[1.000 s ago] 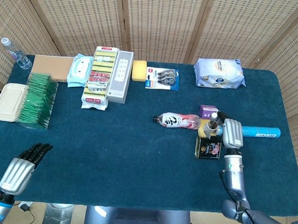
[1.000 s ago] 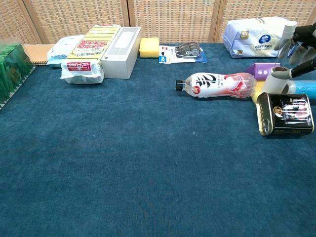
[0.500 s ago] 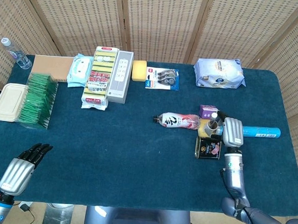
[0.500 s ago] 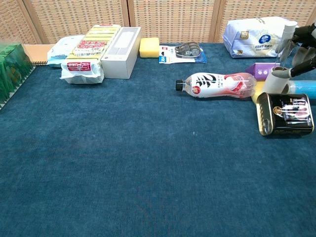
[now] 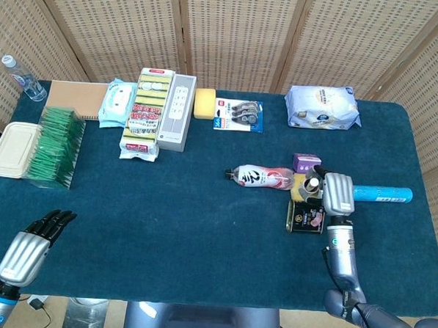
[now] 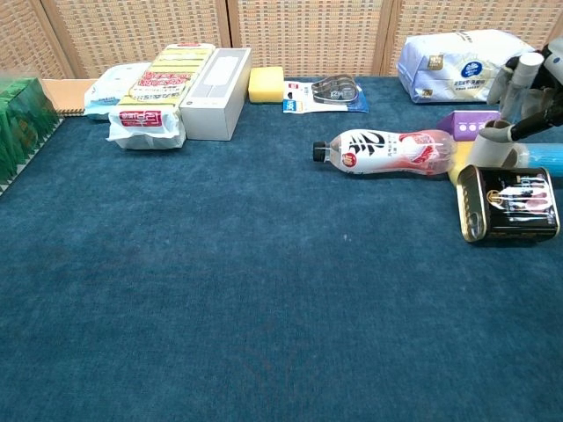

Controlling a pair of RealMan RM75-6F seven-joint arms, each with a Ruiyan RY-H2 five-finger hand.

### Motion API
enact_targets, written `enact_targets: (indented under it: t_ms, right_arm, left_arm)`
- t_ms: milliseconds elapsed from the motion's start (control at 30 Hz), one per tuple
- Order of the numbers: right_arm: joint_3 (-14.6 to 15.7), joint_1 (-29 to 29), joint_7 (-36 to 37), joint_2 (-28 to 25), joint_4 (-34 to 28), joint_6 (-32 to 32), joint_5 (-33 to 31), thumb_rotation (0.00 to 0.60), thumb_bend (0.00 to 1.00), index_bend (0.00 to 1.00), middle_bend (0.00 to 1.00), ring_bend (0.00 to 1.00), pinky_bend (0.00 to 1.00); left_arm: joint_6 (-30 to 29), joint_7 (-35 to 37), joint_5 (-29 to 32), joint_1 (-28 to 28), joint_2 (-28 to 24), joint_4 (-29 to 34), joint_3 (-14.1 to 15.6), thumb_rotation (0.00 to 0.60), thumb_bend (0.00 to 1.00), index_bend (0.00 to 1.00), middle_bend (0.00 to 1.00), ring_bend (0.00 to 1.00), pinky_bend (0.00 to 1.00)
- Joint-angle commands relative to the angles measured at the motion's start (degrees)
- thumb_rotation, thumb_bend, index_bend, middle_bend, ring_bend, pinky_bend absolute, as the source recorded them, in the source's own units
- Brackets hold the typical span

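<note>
While the right hand (image 5: 337, 193) hangs palm down over a cluster of goods at the right side of the dark blue cloth-covered table (image 5: 193, 229), its fingers (image 6: 525, 72) curl down around the top of a small pale cylindrical container (image 6: 493, 143) standing upright. Whether they actually grip the small pale cylindrical container cannot be told. Just in front of that container lies a black rectangular tin (image 5: 305, 218), on its side. To its left a clear plastic drink bottle with a red and white label (image 5: 260, 177) lies flat, cap pointing left. A small purple box (image 5: 306, 163) sits just behind, and a light blue tube (image 5: 382, 193) lies to the right. Far off at the near left corner, the left hand (image 5: 29, 249) rests with fingers straight and slightly apart, holding nothing.
</note>
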State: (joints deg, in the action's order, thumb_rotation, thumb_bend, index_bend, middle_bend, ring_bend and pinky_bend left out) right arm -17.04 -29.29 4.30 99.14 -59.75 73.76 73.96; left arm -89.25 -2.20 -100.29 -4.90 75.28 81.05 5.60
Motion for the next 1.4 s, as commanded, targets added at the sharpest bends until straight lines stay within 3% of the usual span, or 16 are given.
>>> enact_targets:
  t_ms: [33, 233, 800, 1400]
  right_arm:
    - [0.04, -0.08, -0.30, -0.01, 0.02, 0.48, 0.37, 0.600, 0.25, 0.53, 0.61, 0.70, 0.69]
    - [-0.11, -0.13, -0.65, -0.12, -0.46, 1.33, 0.77, 0.600, 0.26, 0.55, 0.65, 0.75, 0.76]
    - [0.62, -0.31, -0.83, 0.11, -1.00, 2.02, 2.04, 0.600, 0.29, 0.64, 0.76, 0.85, 0.84]
    - [0.42, -1.00, 0.06, -0.05, -3.13, 2.13, 2.82, 0.600, 0.29, 0.67, 0.79, 0.88, 0.85]
  left_arm:
    - [0.04, -0.03, 0.00, -0.02, 0.02, 0.04, 0.00, 0.600, 0.18, 0.10, 0.18, 0.15, 0.33]
    - [0.14, -0.12, -0.03, -0.04, 0.07, 0.05, 0.05, 0.600, 0.18, 0.10, 0.18, 0.15, 0.33]
    - [0.11, 0.00, -0.08, -0.06, 0.01, 0.08, 0.07, 0.600, 0.18, 0.10, 0.18, 0.15, 0.33]
    - [0.45, -0.06, -0.13, -0.25, -0.10, 0.28, 0.15, 0.600, 0.18, 0.10, 0.18, 0.15, 0.33]
